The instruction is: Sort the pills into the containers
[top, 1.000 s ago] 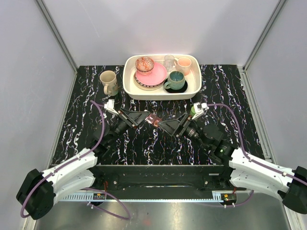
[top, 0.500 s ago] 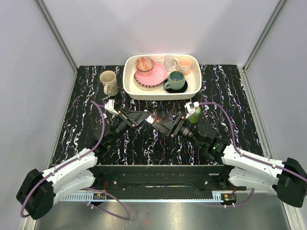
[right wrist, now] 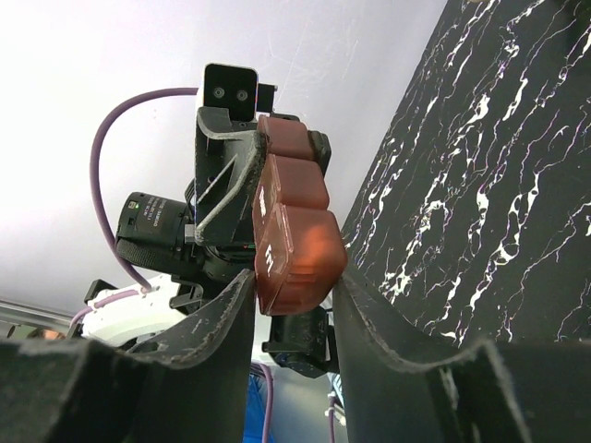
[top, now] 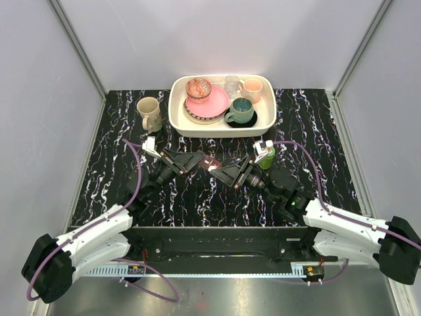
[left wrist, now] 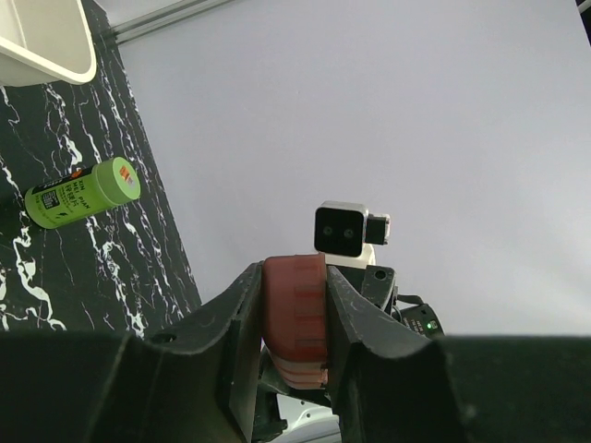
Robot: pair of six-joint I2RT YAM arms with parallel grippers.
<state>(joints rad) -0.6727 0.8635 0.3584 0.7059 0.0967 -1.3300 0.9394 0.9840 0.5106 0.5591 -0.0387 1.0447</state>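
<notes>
In midair, translucent reddish-brown segmented case (right wrist: 294, 231)

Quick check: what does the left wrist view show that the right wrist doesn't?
Only left wrist: a green bottle standing upright, and a corner of the white tray. Only right wrist: the row of compartments along the pill case, and a purple cable. Both: the case between that camera's own fingers, plus the black marbled table.

Left pincer (top: 203, 160), right pincer (top: 214, 170): seemingly tight.
</notes>
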